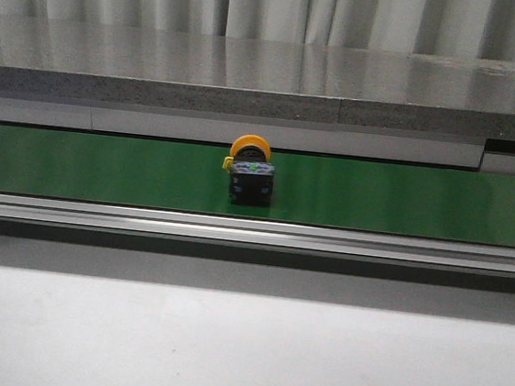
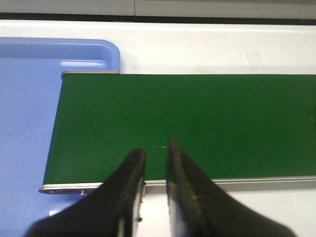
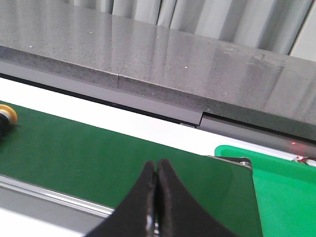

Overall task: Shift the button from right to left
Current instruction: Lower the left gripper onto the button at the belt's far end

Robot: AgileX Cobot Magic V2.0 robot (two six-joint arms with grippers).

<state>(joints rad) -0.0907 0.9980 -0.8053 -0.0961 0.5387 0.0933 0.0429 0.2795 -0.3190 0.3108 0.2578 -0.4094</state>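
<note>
One button [image 1: 250,171] stands on the green belt [image 1: 103,168], about midway along the stretch seen from the front, nearer the belt's near rail than its far edge. Its yellow-orange cap is uppermost and faces the camera, tipped a little, with the black body below it resting on the belt and a small green-grey detail between them. Neither arm shows in the front view.

The left gripper [image 2: 157,153] hangs over the near edge of the belt at its left end, where a blue tray [image 2: 24,123] lies just beside and partly under the belt's end. Its fingers [image 2: 133,173] stand slightly apart with a narrow gap between them, holding nothing. The button is not in this view.

The right gripper [image 3: 156,178] hangs over the belt's near side close to its right end, beside a green tray [image 3: 286,187]. Its fingers [image 3: 145,192] are pressed together, tips touching, with nothing between them. In this view only part of the button's cap and black body shows at the frame border, well apart from the gripper along the belt. A grey counter [image 1: 269,79] runs behind the belt.
</note>
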